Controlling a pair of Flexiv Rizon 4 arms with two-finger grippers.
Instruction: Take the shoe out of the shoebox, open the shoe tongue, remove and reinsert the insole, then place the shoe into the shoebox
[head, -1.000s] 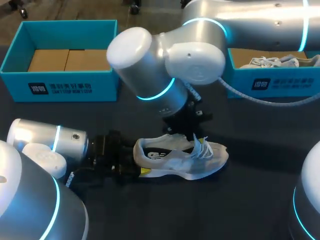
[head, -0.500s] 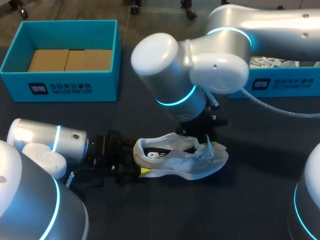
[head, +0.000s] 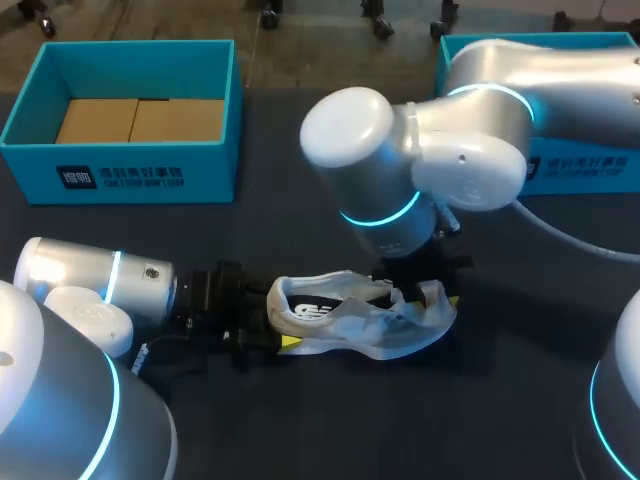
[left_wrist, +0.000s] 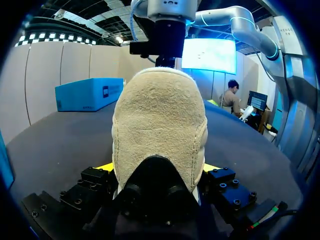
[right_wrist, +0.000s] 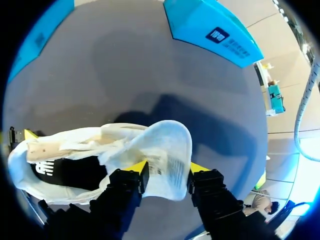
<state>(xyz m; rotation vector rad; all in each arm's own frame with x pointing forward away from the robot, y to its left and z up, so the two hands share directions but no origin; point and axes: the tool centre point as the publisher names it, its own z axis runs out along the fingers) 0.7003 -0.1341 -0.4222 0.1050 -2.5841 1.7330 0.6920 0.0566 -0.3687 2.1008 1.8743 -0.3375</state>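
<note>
1. While the shoe (head: 350, 325) sits on its sole near the middle of the dark desk (head: 330, 430), toe to the right, it is well apart from the shoebox (head: 210, 170) at far left. A second teal box (head: 600, 165) stands at far right.
2. Handling, as judged: a light trainer with a soft, thin upper that will crumple or drag if pulled alone. The sole and the suede heel (left_wrist: 160, 125) look stiffer, so the heel is the place to brace it. The tongue (right_wrist: 167, 145) is floppy and best pinched close to its free edge.
3. The left fingers (left_wrist: 106, 168) stand one on each side of the heel, pressed against it and set the heel's width apart. They have hold of the shoe there. The left arm lies low, almost level with the desk, and comes in from the near left with its wrist aimed along the shoe.
4. The right fingers (right_wrist: 131, 172) are closed to a narrow gap on the tongue, one yellow tip on each face. The tongue is lifted and folded forward, clear of the dark opening. The right arm enters from the far right with its wrist aimed steeply down over the forefoot.
5. Step in hand, as judged: opening the tongue. Insole: cannot tell from here.
</note>
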